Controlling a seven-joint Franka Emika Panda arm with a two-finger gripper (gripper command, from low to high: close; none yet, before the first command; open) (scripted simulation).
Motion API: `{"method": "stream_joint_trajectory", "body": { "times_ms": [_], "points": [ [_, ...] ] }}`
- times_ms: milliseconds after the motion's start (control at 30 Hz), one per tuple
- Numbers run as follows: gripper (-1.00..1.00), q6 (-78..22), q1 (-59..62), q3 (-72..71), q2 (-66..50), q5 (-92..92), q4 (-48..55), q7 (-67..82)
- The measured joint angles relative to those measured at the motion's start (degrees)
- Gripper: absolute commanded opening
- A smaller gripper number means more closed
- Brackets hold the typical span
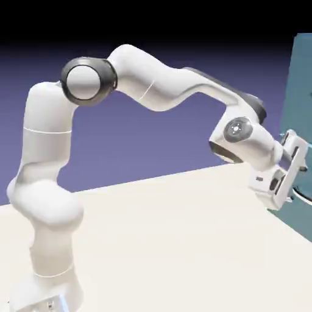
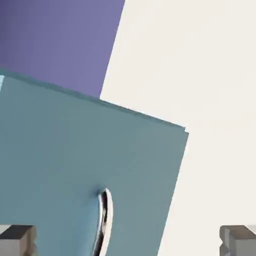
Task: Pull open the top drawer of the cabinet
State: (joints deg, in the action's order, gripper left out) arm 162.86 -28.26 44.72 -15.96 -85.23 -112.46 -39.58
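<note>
The teal cabinet [image 1: 301,91] stands at the exterior view's right edge, cut off by the frame. My gripper [image 1: 298,166] is right up against its front face, about halfway up, jaws spread wide and holding nothing. In the hand view, a flat teal panel of the cabinet [image 2: 75,150] fills the lower left. A curved silver bar handle [image 2: 104,220] on it sits left of the midpoint of my open gripper [image 2: 128,241]. Both grey fingertips [image 2: 17,240] show at the bottom corners, far apart. The top drawer is partly out of view.
The pale table [image 1: 183,231] stretches from the arm's base to the cabinet's foot and shows as the white area [image 2: 200,75] in the hand view. The blue-violet backdrop [image 2: 55,40] lies behind.
</note>
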Motion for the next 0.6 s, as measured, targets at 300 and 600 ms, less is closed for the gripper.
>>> {"method": "stream_joint_trajectory", "body": {
  "times_ms": [300,600],
  "points": [
    [0.00,-2.9,-7.3,11.8,-12.8,-22.4,12.8,0.8],
    [0.00,-5.9,-14.5,23.5,-25.6,-44.9,25.5,1.5]
  ]
}}
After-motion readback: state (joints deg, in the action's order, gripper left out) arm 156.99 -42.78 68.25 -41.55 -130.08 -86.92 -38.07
